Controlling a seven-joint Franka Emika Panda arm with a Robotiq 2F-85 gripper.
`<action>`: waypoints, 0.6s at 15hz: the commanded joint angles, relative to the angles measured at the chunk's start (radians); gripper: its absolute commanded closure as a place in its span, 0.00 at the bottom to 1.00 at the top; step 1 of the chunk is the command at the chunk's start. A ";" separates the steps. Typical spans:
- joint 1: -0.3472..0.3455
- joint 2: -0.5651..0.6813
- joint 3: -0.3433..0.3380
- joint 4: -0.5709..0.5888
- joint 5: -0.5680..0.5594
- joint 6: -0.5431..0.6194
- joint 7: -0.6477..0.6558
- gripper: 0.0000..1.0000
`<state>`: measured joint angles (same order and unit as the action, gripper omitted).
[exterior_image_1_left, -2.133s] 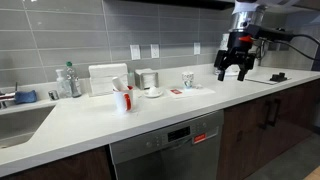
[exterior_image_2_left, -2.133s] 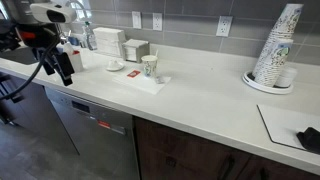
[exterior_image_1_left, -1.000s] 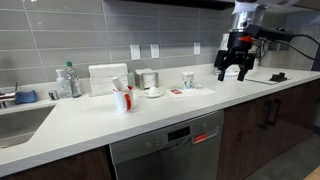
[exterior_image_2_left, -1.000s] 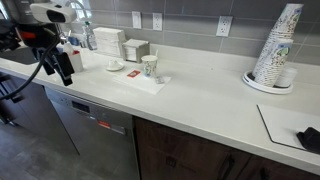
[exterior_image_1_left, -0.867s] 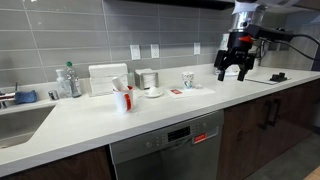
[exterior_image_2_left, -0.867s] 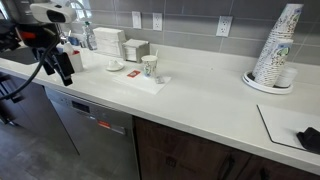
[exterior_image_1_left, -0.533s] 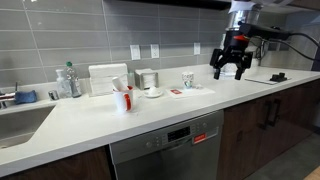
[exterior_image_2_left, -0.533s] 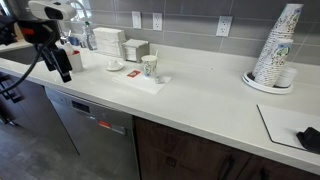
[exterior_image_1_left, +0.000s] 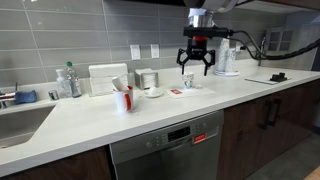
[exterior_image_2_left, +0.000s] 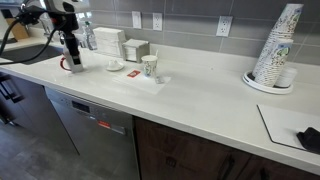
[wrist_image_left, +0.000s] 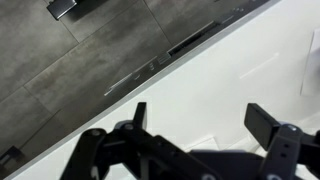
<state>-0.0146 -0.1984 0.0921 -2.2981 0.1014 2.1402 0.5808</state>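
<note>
Above smooth white counter (exterior_image_1_left: 150, 115), black gripper (exterior_image_1_left: 196, 68)

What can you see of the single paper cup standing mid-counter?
The cup is small and made of paper, pale with a greenish print. It is tapered and upright with its mouth up, and its inside is hidden. It stands on the white counter at the end of a flat white sheet bearing a red card. Whether it rests on the sheet or just beside it is unclear. A thin white stirrer stands in it, and the open gripper hangs well apart.
</note>
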 joint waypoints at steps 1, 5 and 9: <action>-0.009 0.249 -0.021 0.257 0.028 -0.104 0.117 0.00; -0.005 0.447 -0.068 0.494 0.122 -0.245 0.150 0.00; -0.018 0.604 -0.087 0.707 0.291 -0.357 0.185 0.00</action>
<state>-0.0243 0.2752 0.0182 -1.7677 0.2795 1.8782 0.7273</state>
